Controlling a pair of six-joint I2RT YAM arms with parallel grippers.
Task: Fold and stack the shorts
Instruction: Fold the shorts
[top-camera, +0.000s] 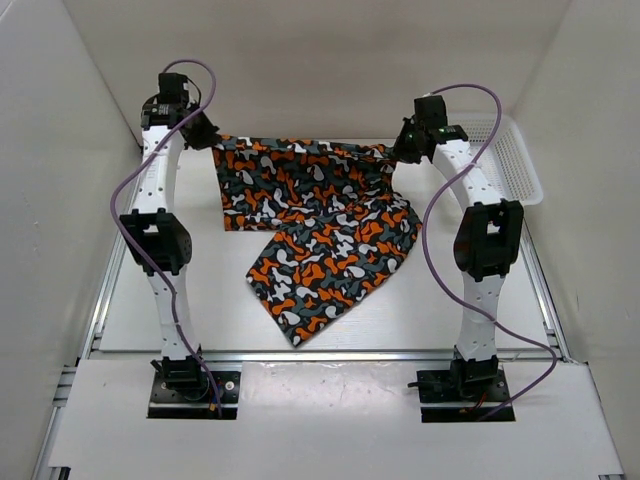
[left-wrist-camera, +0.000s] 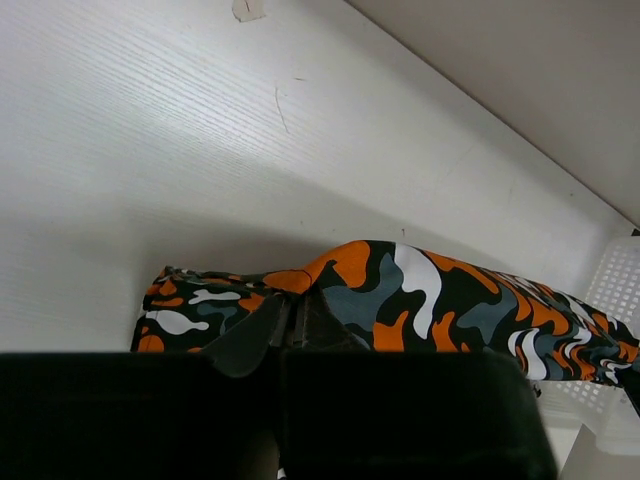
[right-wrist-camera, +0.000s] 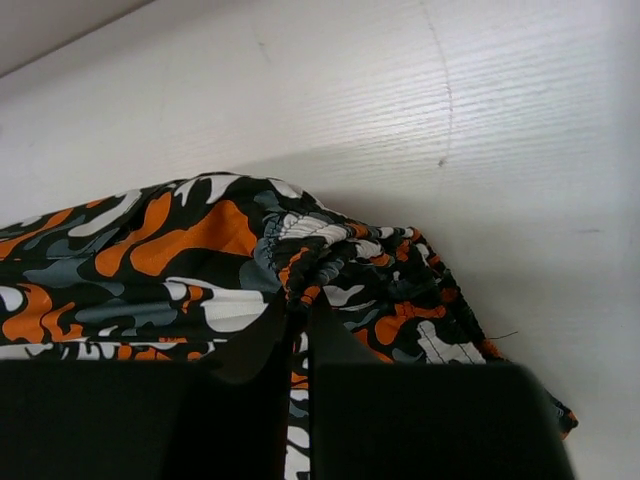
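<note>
The camouflage shorts (top-camera: 320, 225) lie spread on the white table, one leg pointing toward the near edge. Their far edge is lifted between the two arms. My left gripper (top-camera: 208, 138) is shut on the far left corner of the shorts (left-wrist-camera: 400, 300); my left gripper (left-wrist-camera: 290, 325) pinches the cloth between closed jaws. My right gripper (top-camera: 405, 150) is shut on the far right corner, at the gathered waistband (right-wrist-camera: 330, 255); my right gripper (right-wrist-camera: 300, 315) clamps the cloth with the jaws nearly together.
A white plastic mesh basket (top-camera: 515, 160) stands at the far right of the table, close to the right arm; its corner shows in the left wrist view (left-wrist-camera: 620, 290). White walls enclose the table on the left, back and right.
</note>
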